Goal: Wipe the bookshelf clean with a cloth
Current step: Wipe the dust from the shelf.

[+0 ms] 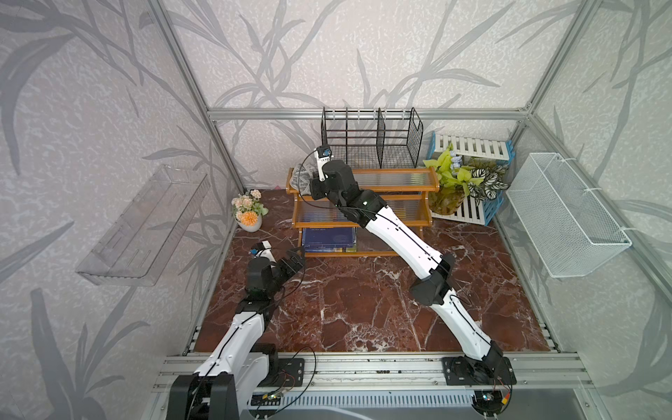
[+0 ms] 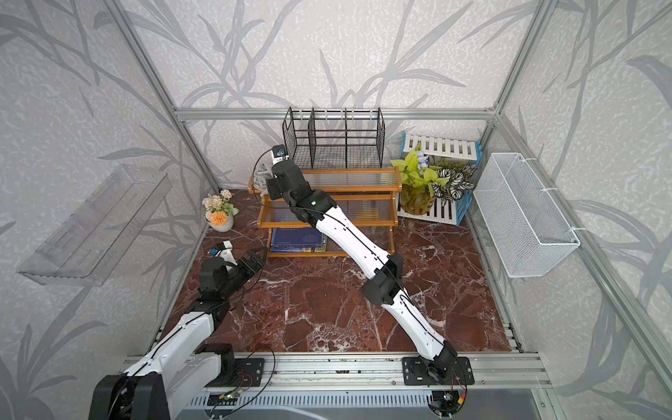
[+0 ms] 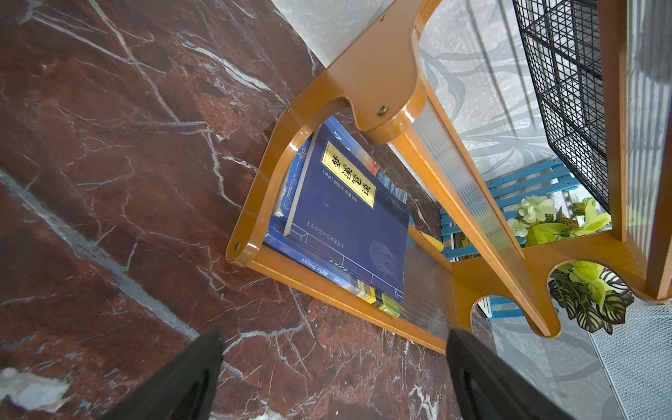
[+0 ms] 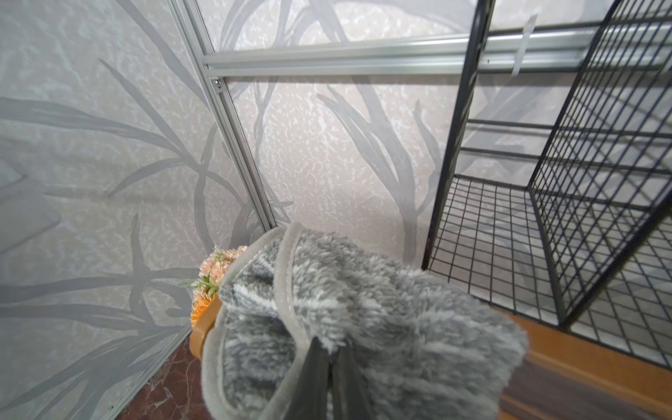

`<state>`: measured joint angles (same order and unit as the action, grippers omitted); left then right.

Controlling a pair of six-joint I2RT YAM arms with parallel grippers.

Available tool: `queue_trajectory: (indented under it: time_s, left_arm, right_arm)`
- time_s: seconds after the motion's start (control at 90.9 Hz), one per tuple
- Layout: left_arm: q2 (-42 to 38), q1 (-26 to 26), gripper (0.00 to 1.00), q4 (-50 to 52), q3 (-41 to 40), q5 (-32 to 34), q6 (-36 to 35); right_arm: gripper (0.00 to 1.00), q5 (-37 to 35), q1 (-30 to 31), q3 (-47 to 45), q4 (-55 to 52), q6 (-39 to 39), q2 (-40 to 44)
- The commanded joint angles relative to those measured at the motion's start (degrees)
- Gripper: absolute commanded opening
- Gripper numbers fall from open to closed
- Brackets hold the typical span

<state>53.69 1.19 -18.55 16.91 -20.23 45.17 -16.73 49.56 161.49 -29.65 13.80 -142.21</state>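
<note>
Grey plush, white-flecked and hemmed at the edge: the cloth is bunching around the right tool, whose jaws are pinching fully together on a fold of it. In a top view the bundle is sitting at the left end of the top tier of the bookshelf. The wrist is blocking the contact, so the cloth is probably touching the panel rather than hanging above it.

That tier's long axis is running left to right, and nearly all of its clear panel is lying to the right of the tool. Any stroke would be heading that way, across ribs running front to back. The black wire rack is standing just behind the tier, close beside the cloth.

The frame is showing as glossy orange-brown wood with rounded, scalloped end pieces.

The left tool is hovering low over the red-brown marble worktop, jaws gaping wide and gripping nothing. It is facing the bottom tier's left end, where blue books are lying flat. The right arm is by far the nearer to the top panel.
</note>
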Motion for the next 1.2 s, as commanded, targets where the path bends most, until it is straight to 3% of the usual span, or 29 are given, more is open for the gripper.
queue_trajectory:
  time_s: [0.0, 0.231, 0.374, 0.539, 0.737, 1.045, 1.122, 1.188]
  left_arm:
    - [-0.36, 0.26, 1.0, -1.36, 0.83, -0.23, 0.27]
    - [-1.37, 0.22, 1.0, -1.07, 0.38, 0.61, 0.11]
    - [-2.11, 0.22, 1.0, -0.92, 0.23, 1.57, -0.18]
    - [-1.93, 0.24, 1.0, -1.09, 0.16, 1.75, -0.17]
    - [-2.21, 0.3, 1.0, -1.15, -0.03, 2.1, -0.06]
    - [-2.69, 0.39, 1.0, -1.15, -0.21, 2.08, -0.06]
    - [-2.27, 0.36, 1.0, -1.44, -0.16, 2.04, -0.06]
    - [-1.88, 0.33, 1.0, -1.81, -0.12, 1.84, 0.04]
  right_arm:
    - [0.0, -2.9, 0.19, -0.84, -3.14, 0.99, -0.75]
    - [0.0, -18.57, -1.55, -7.29, -6.77, 2.36, 3.7]
    - [0.0, -23.54, -3.88, -20.61, -4.51, 2.84, 12.46]
    - [0.0, -23.03, -8.13, -41.93, 3.14, 5.47, 25.75]
    - [0.0, -21.4, -15.29, -58.09, 4.81, 9.1, 36.79]
    - [0.0, -19.07, -25.55, -70.88, 4.44, 11.66, 47.79]
    - [0.0, -15.38, -25.84, -71.77, 5.76, 10.83, 48.18]
    - [0.0, -8.13, -25.64, -71.84, 7.7, 9.38, 47.86]
